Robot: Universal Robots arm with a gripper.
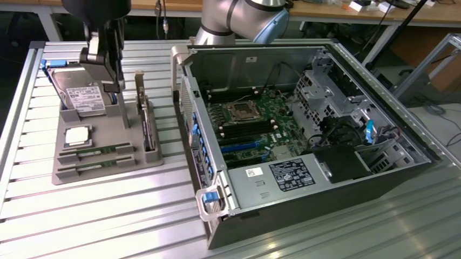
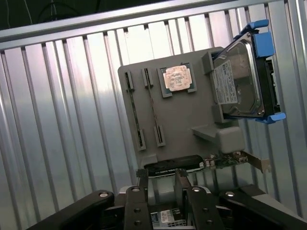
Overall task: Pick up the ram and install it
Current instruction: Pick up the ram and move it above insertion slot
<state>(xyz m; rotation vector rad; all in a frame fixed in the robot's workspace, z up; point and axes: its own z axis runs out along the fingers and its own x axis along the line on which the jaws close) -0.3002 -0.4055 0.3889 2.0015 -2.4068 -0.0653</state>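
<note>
With its fingers apart and holding nothing, the gripper point(image 1: 109, 85) hangs over the grey tray point(image 1: 108, 129) between the hard drive point(image 1: 83, 97) and an upright card point(image 1: 148, 127), while the ram point(image 1: 96, 150) lies slotted in the tray beside the processor chip point(image 1: 78, 136), apart from the open computer case point(image 1: 238, 202).

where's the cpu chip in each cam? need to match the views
Exterior view: the processor chip lies flat in the gray tray, at the exterior view's left, on the near side of the hard drive.
Wrist view: the processor chip sits in a square pocket of the gray tray, between the hard drive and two long narrow slots.
Shared landmark: the hard drive with its white label, beside the chip in both.
</note>
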